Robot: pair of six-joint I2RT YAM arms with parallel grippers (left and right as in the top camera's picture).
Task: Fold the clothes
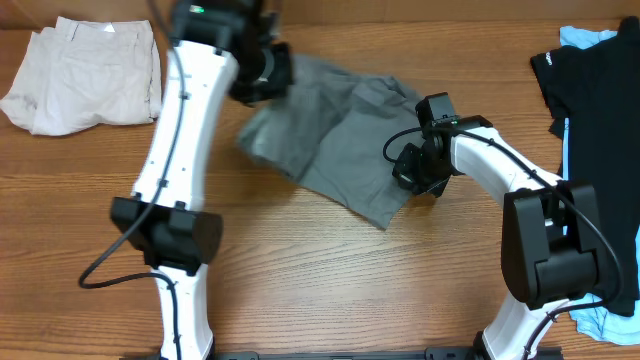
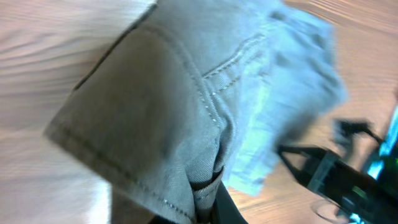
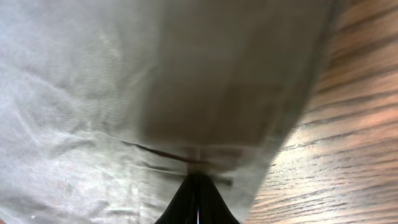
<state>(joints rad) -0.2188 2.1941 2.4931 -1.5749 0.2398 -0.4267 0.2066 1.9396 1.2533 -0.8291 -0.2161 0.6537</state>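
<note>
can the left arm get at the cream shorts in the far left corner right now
Probably not right away: the left end effector is shut on the grey shorts. Once it lets go, nothing seems to block the way to the cream shorts nearby.

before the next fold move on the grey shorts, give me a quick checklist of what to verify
1. Left claw shut on the grey shorts: ok, pinching a stitched edge.
2. Right claw shut on the grey shorts: not ok, no cloth clamped at the tips.
3. Shorts lying flat on the table: not ok, rumpled.
4. Cream shorts apart from the grey shorts: ok, off on the left arm's side.
5. Black garment clear of the right arm: cannot tell, they overlap from overhead.
6. Layers pinched by the left claw: cannot tell.
</note>
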